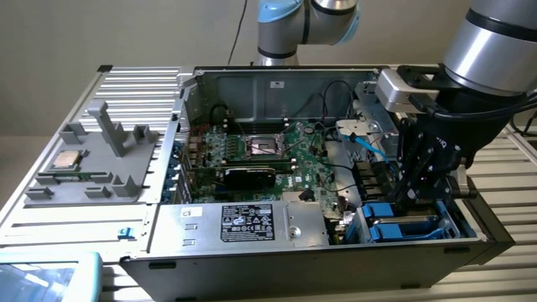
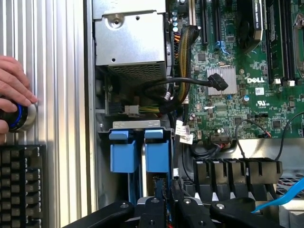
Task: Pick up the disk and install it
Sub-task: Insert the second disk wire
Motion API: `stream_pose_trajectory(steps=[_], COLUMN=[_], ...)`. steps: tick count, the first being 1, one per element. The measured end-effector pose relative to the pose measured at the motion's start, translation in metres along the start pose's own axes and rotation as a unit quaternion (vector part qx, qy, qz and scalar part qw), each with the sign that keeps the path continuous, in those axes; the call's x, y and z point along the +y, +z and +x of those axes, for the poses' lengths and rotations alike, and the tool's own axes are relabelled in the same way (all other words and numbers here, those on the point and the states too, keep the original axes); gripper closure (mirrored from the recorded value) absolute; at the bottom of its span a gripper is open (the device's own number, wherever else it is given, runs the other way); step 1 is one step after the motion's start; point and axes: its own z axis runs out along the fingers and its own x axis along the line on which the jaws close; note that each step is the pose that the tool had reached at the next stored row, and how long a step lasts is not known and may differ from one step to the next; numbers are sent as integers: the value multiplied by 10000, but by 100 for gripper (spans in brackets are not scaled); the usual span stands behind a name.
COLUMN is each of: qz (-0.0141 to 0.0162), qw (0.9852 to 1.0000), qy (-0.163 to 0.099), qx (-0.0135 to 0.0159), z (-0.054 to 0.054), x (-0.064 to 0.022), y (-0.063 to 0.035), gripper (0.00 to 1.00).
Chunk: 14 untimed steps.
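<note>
At the lower right of the exterior view, your gripper stood low inside the open computer case, its fingers pressed nearly together on the top edge of the disk, which sat edge-up in its blue frame in the drive bay at the case's lower right corner. In the wrist view the disk ran from the lower centre upward between two blue tabs, so the narrow edge grip appeared to suit the slot. A person's hand rested on a blue-ringed knob at the left edge.
</note>
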Motion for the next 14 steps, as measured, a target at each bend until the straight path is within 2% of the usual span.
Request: stream_pose_trajectory(steps=[14], qz=[9], qw=[10000], qy=[0], qx=[-2], z=[-1], x=[7], y=[11], gripper=[84])
